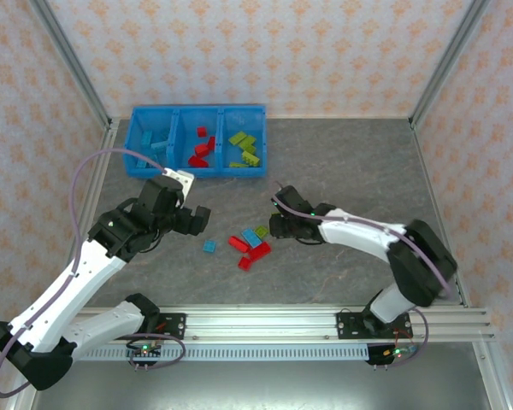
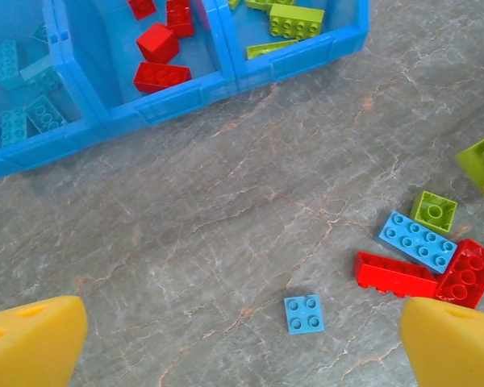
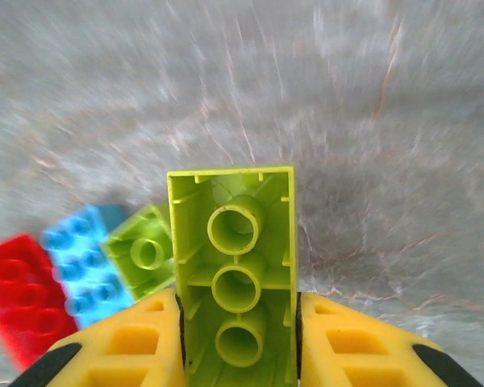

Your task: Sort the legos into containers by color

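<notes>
Tray (image 1: pixel 197 174) of three joined blue compartments holds sorted legos (image 1: pixel 202 152) in the top view: light blue in its left bin, red in the middle, lime in the right. Loose legos (image 1: pixel 250 246) lie on the table (image 1: pixel 350 162) well in front of the tray's right half, between the left gripper (image 1: pixel 197 219) and the right gripper (image 1: pixel 278 225).

In the left wrist view, yellow fingers (image 2: pixel 32 343) stand wide apart, holding nothing; a small blue brick (image 2: pixel 304 313) lies between them, well clear of the tray.

In the right wrist view, the right gripper pinches a lime green brick (image 3: pixel 234 242), hollow underside showing.
</notes>
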Tool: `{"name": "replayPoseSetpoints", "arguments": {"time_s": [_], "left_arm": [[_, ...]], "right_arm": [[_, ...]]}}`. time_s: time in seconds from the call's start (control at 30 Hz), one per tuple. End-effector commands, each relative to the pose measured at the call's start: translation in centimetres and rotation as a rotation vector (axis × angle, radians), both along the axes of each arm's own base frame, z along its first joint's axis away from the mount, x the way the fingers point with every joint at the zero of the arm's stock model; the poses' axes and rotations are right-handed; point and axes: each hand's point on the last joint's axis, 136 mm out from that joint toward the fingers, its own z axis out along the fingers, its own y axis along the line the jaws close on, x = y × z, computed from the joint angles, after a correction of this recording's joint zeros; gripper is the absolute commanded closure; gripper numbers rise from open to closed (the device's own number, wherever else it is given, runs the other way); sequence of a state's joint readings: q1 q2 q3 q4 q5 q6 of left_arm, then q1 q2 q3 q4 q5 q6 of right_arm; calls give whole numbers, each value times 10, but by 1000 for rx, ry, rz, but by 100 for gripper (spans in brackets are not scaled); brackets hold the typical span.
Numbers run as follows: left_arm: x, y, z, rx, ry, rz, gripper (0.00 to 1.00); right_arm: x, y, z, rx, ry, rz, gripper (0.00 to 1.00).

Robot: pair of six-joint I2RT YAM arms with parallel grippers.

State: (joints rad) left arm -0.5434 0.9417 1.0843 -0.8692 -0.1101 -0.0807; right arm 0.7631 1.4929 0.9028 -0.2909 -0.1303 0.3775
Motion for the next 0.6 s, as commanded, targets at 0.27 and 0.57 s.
{"name": "replayPoseSetpoints", "arguments": {"time_s": [0.27,0.57], "left_arm": [[-8,29,7,41,-87,92,0],[-6,36,2,83,-76,120,0]], "right_arm": [[113,60,132,87,-565,49,74],[233,96,71,-43,-433,-22,70]]}}
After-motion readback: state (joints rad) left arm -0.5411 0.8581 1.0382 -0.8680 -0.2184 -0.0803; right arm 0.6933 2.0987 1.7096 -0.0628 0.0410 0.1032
